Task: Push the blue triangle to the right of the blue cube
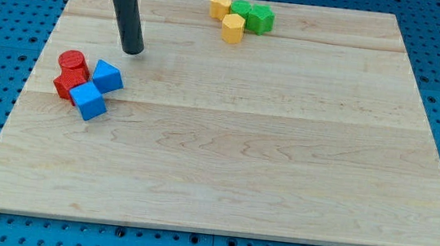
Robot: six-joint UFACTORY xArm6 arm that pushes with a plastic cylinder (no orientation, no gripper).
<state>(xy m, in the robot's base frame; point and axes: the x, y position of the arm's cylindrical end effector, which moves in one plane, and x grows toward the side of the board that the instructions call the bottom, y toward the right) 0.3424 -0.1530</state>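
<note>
Nearest, at the tabletop's (pixel 224 164) nine o'clock edge, the blue cube (pixel 88 100) touches the blue triangle (pixel 108 76) at its one o'clock, both partly hiding a red block (pixel 63 84) whose shape is hard to make out, with a red cylinder (pixel 72 62) above it. My tip (pixel 133 50) rests just at the triangle's one o'clock, apart from it; the rod has no pincer to report. Farthest, at twelve o'clock, two yellow blocks (pixel 232 28) (pixel 220 6) and two green blocks (pixel 260 18) (pixel 241 10) huddle, overlapping.

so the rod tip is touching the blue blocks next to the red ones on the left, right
Not quite. In the camera view my tip is apart from the blue triangle and blue cube, toward the view's top. They do sit beside the red blocks on the view's left.
</note>
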